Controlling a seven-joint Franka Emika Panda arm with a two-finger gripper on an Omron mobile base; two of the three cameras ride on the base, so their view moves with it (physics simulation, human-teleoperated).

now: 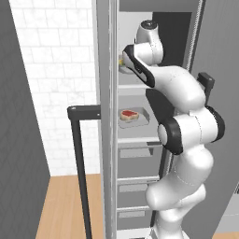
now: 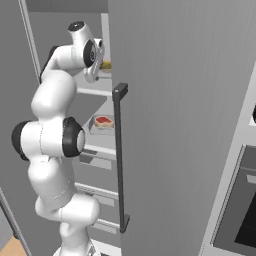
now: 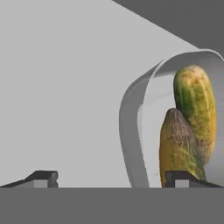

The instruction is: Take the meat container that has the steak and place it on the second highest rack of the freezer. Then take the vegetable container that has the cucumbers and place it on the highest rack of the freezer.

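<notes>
Gripper (image 3: 111, 177) spread wide, holding nothing — vegetable container (image 3: 131, 131) with its cucumbers (image 3: 192, 113) sits on the top freezer rack, one wall between the fingertips. Cucumbers' long axis runs away from the hand; steak container (image 1: 134, 116) rests one rack below.

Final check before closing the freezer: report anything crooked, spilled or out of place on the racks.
Nothing stands out. The steak container sits flat on its rack, and the cucumber container rests on the rack above with both cucumbers inside. The gripper is open at its rim. No spills visible.
</notes>
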